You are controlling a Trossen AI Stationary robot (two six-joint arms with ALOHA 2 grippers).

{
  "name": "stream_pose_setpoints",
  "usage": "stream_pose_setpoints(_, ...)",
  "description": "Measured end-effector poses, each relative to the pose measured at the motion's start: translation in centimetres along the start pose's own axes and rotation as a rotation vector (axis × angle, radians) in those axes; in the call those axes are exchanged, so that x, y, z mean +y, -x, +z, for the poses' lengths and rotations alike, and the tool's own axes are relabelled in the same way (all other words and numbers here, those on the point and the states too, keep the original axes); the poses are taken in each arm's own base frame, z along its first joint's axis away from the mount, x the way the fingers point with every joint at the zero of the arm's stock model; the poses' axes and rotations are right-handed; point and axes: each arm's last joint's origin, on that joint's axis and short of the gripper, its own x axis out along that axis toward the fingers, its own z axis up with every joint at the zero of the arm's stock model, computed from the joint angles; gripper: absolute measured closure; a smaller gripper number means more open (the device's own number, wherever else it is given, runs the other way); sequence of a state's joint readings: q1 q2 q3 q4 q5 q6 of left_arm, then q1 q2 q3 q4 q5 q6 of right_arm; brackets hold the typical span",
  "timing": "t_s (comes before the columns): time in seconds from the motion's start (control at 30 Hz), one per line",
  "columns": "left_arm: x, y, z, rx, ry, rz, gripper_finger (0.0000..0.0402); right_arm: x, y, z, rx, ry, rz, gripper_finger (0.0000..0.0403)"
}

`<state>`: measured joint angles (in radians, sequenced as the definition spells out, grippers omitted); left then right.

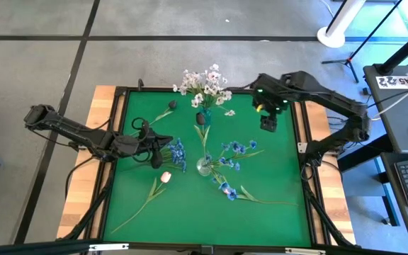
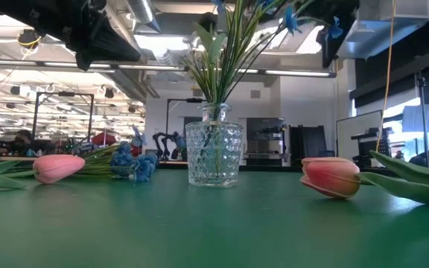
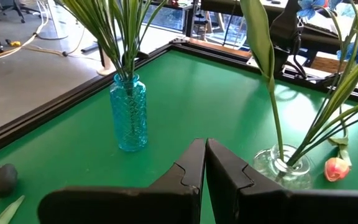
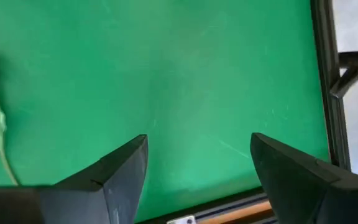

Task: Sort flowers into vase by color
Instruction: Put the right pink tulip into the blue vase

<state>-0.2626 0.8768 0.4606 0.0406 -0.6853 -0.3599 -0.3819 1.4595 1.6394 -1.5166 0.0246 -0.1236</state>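
My left end effector (image 1: 158, 160) hovers over the counter's (image 1: 282, 184) left half, near its left edge, with its fingers (image 3: 194, 171) pressed together on nothing I can see. The right end effector (image 1: 268, 125) moves near the far right corner, fingers spread wide and empty.

The sorting looks well along. The white blossoms (image 1: 205, 86) stand in the blue vase (image 3: 128, 112) near the middle of the far edge, and most blue sprigs (image 1: 236, 149) fan out of the clear vase (image 2: 214, 153) at the counter's centre. Loose flowers are left: a blue cluster (image 1: 176, 152) lying just beside the left end effector, a pink tulip (image 1: 165, 177) toward the near left corner, a second pink bud (image 2: 331, 176) on the surface in the low view — I cannot match it to the overhead picture — and a dark bud (image 1: 171, 105) toward the far left corner.

I judge the second pink bud to be next, and the risks are plain. The stems are thin and lie flat — the open fingers must straddle the stem, or they will just shove the flower aside. Carrying it over, a long stem could snag the splayed sprigs or nudge the clear vase, which looks light enough to tip.
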Motion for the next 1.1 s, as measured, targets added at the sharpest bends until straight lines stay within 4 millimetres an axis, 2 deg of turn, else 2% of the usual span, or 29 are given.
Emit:
stream_pose_setpoints(0.17, 0.0, 0.0, 0.0, 0.0, 0.004, 0.0, 0.039, 1.8, 2.9, -2.0, -0.164, 0.014, 0.012, 0.0121)
stream_pose_setpoints(0.3, 0.0, 0.0, 0.0, -0.004, 0.007, -0.001, 0.039, 4.4, 2.8, -3.9, -0.291, 0.058, 0.073, 0.0121)
stream_pose_setpoints(0.4, 0.0, 0.0, 0.0, -0.004, 0.007, -0.001, 0.039, 6.6, 0.7, -5.6, -0.305, 0.079, 0.122, 0.0121)
stream_pose_setpoints(0.67, 0.0, 0.0, 0.0, -0.004, 0.007, -0.001, 0.039, 12.4, -8.1, -10.5, -0.266, 0.124, 0.218, 0.0121)
stream_pose_setpoints(0.8, 0.0, 0.0, 0.1, -0.005, 0.009, -0.001, 0.039, 15.3, -11.5, -12.0, -0.302, 0.143, 0.23, 0.0126)
stream_pose_setpoints(0.97, 0.0, 0.0, 0.1, -0.006, 0.019, -0.001, 0.039, 19.3, -13.2, -12.4, -0.399, 0.176, 0.298, 0.0156)
stream_pose_setpoints(1.1, 0.0, 0.0, 0.1, -0.006, 0.03, 0.0, 0.039, 22.0, -14.8, -13.1, -0.372, 0.246, 0.287, 0.0191)
